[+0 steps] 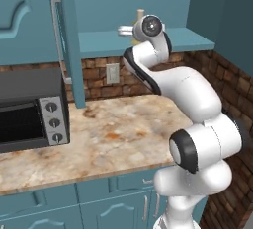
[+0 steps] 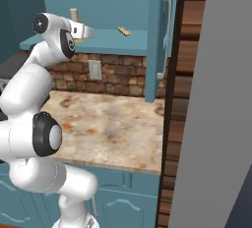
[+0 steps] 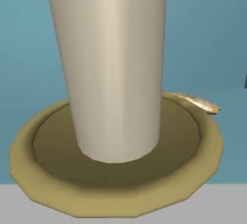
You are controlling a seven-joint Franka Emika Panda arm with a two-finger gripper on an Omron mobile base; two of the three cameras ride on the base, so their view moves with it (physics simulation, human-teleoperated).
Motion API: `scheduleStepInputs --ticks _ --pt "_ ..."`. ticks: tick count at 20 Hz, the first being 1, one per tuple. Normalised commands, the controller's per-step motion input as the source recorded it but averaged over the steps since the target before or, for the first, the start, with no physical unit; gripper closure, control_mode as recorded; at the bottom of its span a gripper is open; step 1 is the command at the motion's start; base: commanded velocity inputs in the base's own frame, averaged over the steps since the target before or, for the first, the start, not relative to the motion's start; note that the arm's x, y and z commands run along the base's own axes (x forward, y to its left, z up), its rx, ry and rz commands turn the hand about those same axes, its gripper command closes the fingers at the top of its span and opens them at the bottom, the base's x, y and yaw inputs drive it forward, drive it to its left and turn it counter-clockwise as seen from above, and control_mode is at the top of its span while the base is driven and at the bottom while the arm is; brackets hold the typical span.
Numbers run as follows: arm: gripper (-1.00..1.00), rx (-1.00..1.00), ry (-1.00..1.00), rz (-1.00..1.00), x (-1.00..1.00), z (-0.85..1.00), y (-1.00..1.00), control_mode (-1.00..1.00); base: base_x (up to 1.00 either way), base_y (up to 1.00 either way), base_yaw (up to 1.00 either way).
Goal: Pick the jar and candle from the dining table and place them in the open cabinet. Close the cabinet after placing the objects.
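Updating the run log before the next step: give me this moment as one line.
stage: placing candle | gripper: shut, at cabinet shelf | candle: cream stub in brass holder, upright over shelf | cabinet door: open

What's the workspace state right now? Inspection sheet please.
Surface: marbled counter, bare in the middle.
Job's things: candle upright in its brass holder, at the shelf of the open cabinet.
Clutter: toaster oven on the counter; small brown piece on the shelf.
Gripper: gripper at shelf height, shut on candle.
Cables: nothing seen.
Surroundings: brick wall, wall outlet, teal drawers.
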Motion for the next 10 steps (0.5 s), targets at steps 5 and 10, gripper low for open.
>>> scheduleStepInputs --ticks 5,10 --pt "1.0 0.0 0.0 0.0 0.76 -0.09 0.0 -1.0 0.0 0.0 0.0" --pt "1.0 0.0 0.0 0.0 0.66 -0.08 0.0 -1.0 0.0 0.0 0.0"
